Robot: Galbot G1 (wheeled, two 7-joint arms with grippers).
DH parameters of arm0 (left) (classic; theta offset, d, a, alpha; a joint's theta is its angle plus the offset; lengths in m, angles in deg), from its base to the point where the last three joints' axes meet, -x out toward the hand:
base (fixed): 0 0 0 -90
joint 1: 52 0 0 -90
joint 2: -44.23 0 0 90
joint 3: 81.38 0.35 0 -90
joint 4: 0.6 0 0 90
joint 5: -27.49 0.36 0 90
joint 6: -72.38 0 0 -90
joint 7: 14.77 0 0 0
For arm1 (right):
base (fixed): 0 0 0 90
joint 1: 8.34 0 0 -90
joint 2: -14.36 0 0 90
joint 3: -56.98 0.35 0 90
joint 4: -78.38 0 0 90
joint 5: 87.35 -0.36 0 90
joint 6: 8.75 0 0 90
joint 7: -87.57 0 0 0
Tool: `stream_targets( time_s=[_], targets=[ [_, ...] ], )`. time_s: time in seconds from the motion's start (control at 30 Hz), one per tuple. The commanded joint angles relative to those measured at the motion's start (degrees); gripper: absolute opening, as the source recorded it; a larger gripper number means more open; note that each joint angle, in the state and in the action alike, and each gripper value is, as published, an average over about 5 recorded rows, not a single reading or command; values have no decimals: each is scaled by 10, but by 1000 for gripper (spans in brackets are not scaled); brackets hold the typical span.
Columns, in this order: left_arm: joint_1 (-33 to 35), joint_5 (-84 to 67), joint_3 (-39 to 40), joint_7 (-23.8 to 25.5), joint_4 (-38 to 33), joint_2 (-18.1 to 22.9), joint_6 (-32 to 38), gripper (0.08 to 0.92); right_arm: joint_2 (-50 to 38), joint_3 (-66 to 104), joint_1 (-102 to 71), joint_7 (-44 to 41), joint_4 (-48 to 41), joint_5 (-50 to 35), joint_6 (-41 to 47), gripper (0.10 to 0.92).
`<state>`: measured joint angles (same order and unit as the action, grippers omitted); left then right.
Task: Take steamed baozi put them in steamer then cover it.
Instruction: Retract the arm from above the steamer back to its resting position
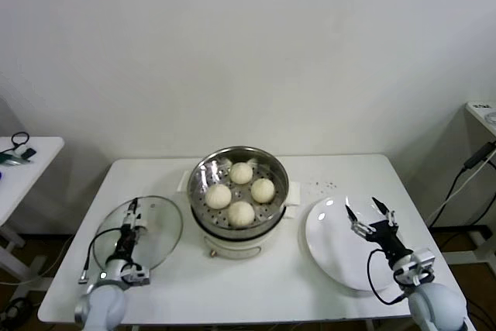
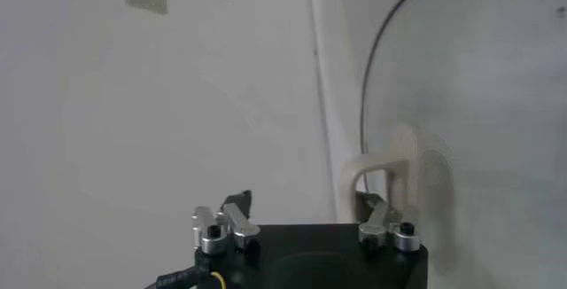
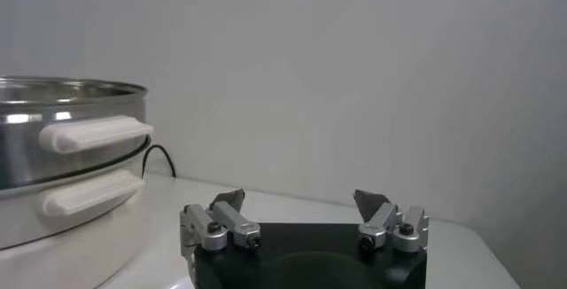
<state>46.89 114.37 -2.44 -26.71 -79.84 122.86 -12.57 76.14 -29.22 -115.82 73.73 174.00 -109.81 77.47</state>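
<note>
Closest to the head camera, the left gripper [image 1: 133, 215] sits low over the cover [image 1: 155, 226], its fingers spread to either side of the cream-white bar handle [image 2: 390, 171] and not yet pinched on it, as the left wrist view shows the handle standing between them. Outward from there, the glass lid lies flat on the white table [image 1: 93, 191], just to the left of the steamer [image 1: 239, 199], which stands uncovered near the table's middle. All four steamed baozi [image 1: 241, 192] already rest on the perforated basket floor, clustered close together, so covering the pot looks like the only step left. On the other side, the right gripper [image 1: 370, 212] hovers with fingers apart and empty above the bare white plate [image 1: 325, 242], apparently waiting. The risk from here lies in the grip: if the fingers close off-centre on the bar, the wide lid could tilt or swing on the lift, clip the steel rim of the pot, or slip free and drop onto the table. A lid set down askew would also leave a gap at the rim, or press on a bun.
</note>
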Motion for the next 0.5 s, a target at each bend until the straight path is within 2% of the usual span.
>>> stream_targets(
  time_s=[0.03, 0.5],
  targets=[
    [-4, -23, 2, 6, 15, -7, 4, 699, 2, 0, 0, -3, -4, 20, -5, 823],
    [20, -63, 4, 20, -29, -17, 1, 301, 9, -2, 12, -3, -11, 29, -12, 823]
  ],
)
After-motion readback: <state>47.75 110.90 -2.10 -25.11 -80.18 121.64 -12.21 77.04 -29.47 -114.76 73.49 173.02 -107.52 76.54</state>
